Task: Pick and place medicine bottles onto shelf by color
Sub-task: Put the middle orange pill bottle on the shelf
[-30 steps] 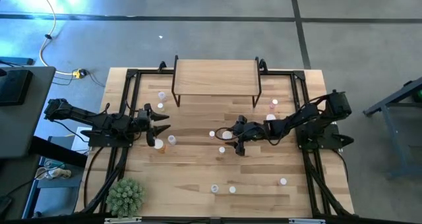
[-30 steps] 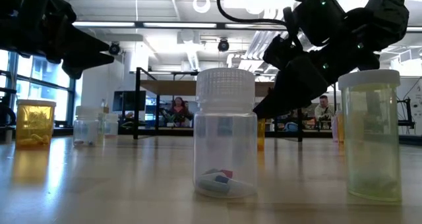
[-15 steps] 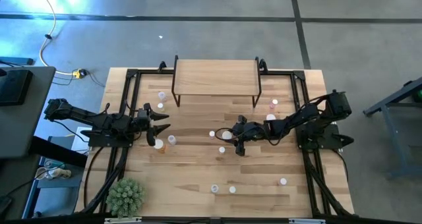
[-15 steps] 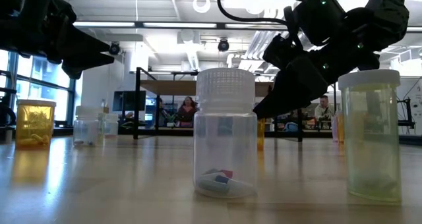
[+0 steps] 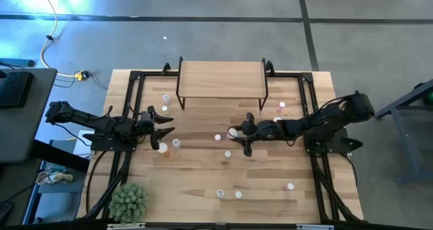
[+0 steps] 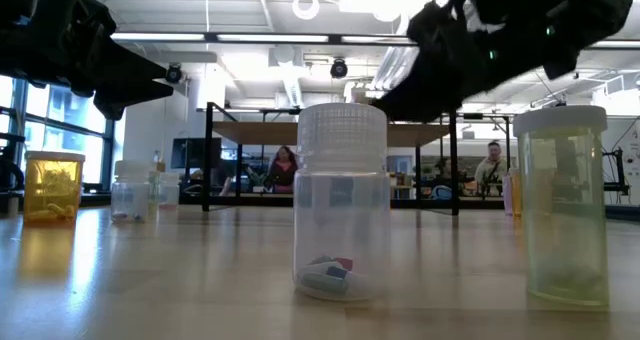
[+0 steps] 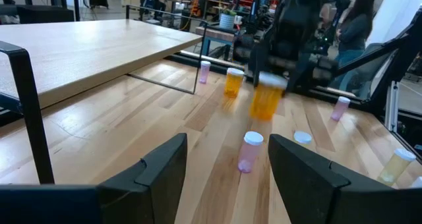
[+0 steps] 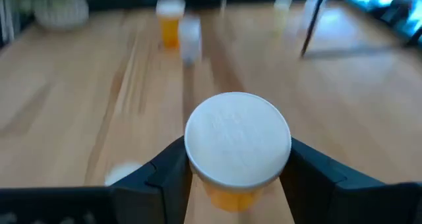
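Right hand [image 5: 238, 132] clamped around orange bottle [image 8: 237, 159]

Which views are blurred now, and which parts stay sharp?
Right wrist view: table and far bottles are smeared, only the held orange bottle is clear. Left wrist view: the same bottle is smeared. Low view: the clear bottle is sharp.

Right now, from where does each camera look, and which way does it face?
High: overhead, straight down; both arms, shelf.
Low: tabletop height, level into the room; clear bottle close, arms above.
Left wrist: past open left pincer toward the right arm.
Right wrist: over right pincer gripping orange bottle.
Both wrist views share that bottle.
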Available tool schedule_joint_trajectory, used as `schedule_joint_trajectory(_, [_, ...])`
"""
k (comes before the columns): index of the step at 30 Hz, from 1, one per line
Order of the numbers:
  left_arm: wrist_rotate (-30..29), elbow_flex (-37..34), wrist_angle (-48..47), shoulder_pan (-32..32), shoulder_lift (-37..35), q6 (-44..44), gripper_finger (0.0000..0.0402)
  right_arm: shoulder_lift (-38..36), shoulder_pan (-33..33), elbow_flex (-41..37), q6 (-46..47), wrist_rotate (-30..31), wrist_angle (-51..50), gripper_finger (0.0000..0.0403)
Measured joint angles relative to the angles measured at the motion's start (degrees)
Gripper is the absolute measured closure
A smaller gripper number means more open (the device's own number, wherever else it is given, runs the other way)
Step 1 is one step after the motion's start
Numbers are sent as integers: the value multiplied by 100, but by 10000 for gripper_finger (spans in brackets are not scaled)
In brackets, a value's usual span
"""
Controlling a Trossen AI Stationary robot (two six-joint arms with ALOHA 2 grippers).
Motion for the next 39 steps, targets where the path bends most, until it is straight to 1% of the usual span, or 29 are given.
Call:
schedule_joint_trajectory(4, [0,-1,0,0,0,100,200,-595,-199,5,-81,165,-65,221])
schedule_joint_trajectory(9, [0,0,0,0,0,149,200,-1210,-652,5,-307,243,-94,221])
schedule_joint_trajectory(15, [1,0,-44,0,-1,158,200,-1811,-1469,5,-407,263,-97,221])
schedule_joint_trajectory(19, [2,0,-44,0,0,333,200,-2115,-2073,7,-458,263,-97,221])
schedule_joint_trajectory(21, [2,0,-44,0,-1,398,200,-2216,-2378,127,-507,261,-289,221])
schedule_joint_trajectory(23, [2,-1,-42,0,-1,451,200,-2256,-2649,391,-567,262,-700,221])
schedule_joint_trajectory(25, [2,0,-42,0,0,452,200,-2229,-2918,806,-618,261,-1364,221])
schedule_joint_trajectory(29, [17,-1,-42,0,-1,450,200,-2025,-3405,1608,-657,245,-2495,221])
schedule_joint_trajectory(34, [17,-1,-43,0,0,450,200,-1718,-3753,2127,-469,166,-3185,221])
schedule_joint_trajectory(37, [17,0,-44,0,0,446,200,-1494,-3856,2283,-334,151,-3490,221])
schedule_joint_trajectory(39, [17,-1,-44,0,-1,449,200,-1310,-3929,2305,-153,28,-3545,221])
